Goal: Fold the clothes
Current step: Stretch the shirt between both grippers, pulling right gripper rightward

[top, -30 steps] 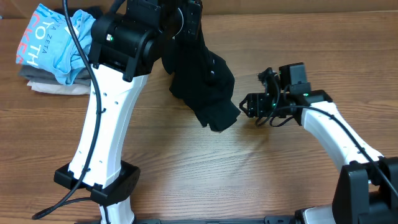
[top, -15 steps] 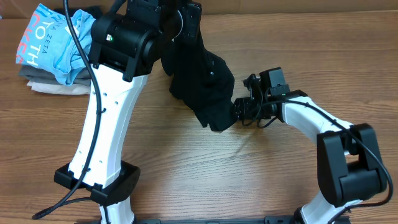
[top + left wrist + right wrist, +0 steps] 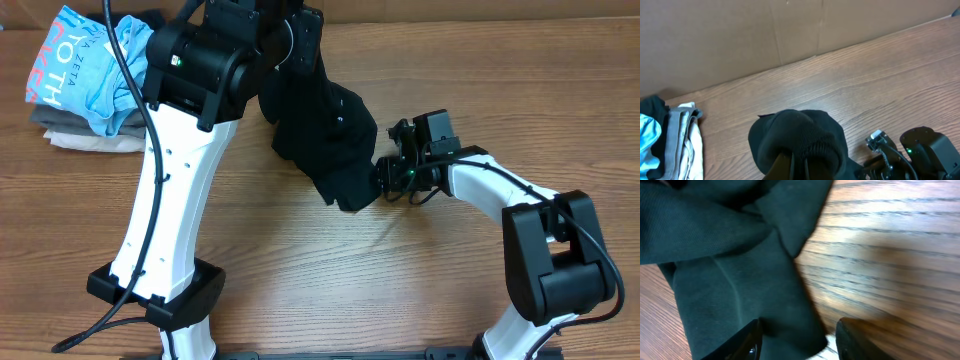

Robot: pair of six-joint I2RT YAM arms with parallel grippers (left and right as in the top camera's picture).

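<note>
One change: right jaws have slid in and stand half open around the near corner of the black clothes. Left jaws pinch the far end tight, so spreading can start.

My right gripper has slid left from right of centre to the lower corner of the black garment, jaws narrowing around it.

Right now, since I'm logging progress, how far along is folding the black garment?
Done: nothing folded; the black garment hangs bunched from the left tool, shut on it. In hand: the right tool stands open around its lower edge. Left: likely grip that edge, spread the garment on the table, then fold it.
</note>
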